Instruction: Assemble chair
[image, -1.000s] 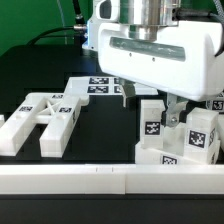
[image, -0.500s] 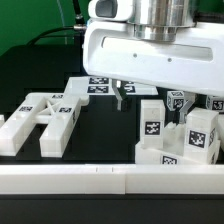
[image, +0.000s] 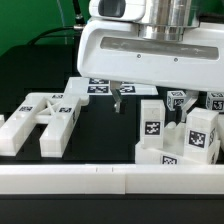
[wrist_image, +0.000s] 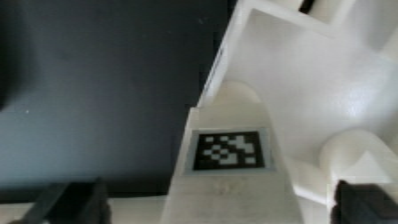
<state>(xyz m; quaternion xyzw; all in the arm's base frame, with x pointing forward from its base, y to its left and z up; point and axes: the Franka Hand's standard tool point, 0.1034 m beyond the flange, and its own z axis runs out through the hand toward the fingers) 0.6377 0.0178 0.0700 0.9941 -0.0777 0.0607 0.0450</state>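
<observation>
The chair lies in loose chunky white parts with black-and-white tags. An H-shaped part (image: 42, 122) rests at the exterior view's left. A cluster of tagged blocks stands at the right, with an upright post (image: 150, 122) in front and a bigger block (image: 201, 134) beside it. My gripper (image: 138, 100) hangs low just behind that post, with one dark finger (image: 120, 97) showing on each side of it. In the wrist view a white tagged part (wrist_image: 228, 150) runs between my gripper's (wrist_image: 222, 206) two dark fingertips (wrist_image: 71, 206). A dark gap shows on one side, so the jaws straddle the part, open.
The marker board (image: 92, 86) lies flat behind the gripper on the black table. A long white rail (image: 100, 178) runs along the front edge. Another tagged piece (image: 216, 101) sits at the far right, partly hidden by the gripper body.
The gripper has turned in place behind the upright post. Its fingers still stand as far apart as a second ago.
</observation>
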